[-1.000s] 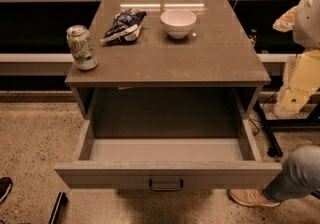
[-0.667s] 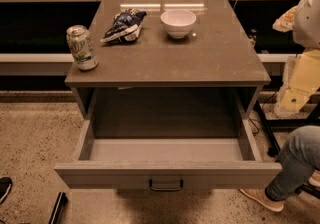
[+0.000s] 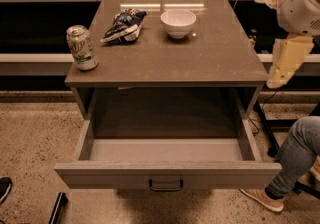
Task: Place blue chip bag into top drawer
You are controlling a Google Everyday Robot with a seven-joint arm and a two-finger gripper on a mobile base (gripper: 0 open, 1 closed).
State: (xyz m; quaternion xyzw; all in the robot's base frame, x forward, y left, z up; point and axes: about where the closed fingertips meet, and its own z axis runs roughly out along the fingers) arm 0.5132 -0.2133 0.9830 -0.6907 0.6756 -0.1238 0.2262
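The blue chip bag [image 3: 122,26] lies crumpled on the tabletop [image 3: 210,55] at the back left, beside a white bowl [image 3: 178,22]. The top drawer [image 3: 100,175] is pulled fully open below the tabletop; its inside is bare and its dark handle [image 3: 166,185] faces the front. My gripper [image 3: 286,63] hangs off the table's right edge on the white arm, well to the right of the bag and holding nothing that I can see.
A green-and-silver soda can [image 3: 82,48] stands at the tabletop's left edge. A seated person's jeans leg and shoe [image 3: 287,168] are right of the open drawer. A shoe tip [image 3: 4,188] is at the lower left. Shelves run behind the table.
The person's leg at the lower right has shifted. The bag, can, bowl, and drawer have not moved, but my arm has.
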